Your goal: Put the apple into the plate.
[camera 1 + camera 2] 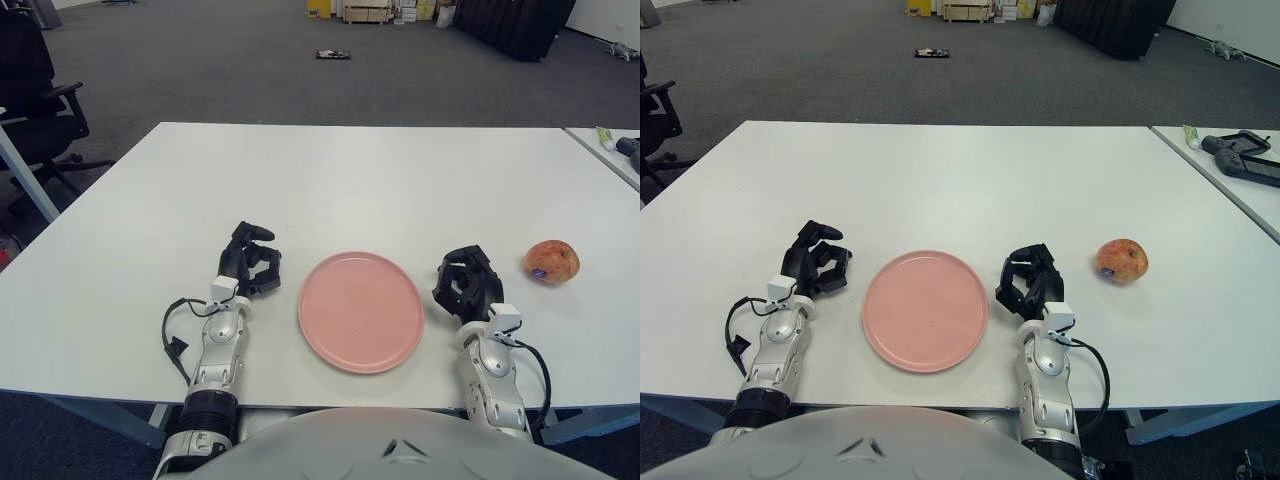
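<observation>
A red-yellow apple (552, 262) lies on the white table (350, 180), to the right of the pink plate (361, 311), which holds nothing. My right hand (467, 282) shows between the plate and the apple, a short gap left of the apple, its black fingers loosely curled and holding nothing. On the plate's left side sits my left hand (250, 260), fingers also relaxed and holding nothing. In the right eye view the apple (1123, 260) is just right of the right hand (1030, 280).
A second table (1230, 170) at the right carries dark controllers and a small tube. An office chair (35, 110) stands at the far left. Boxes and dark cabinets line the far end of the carpeted floor.
</observation>
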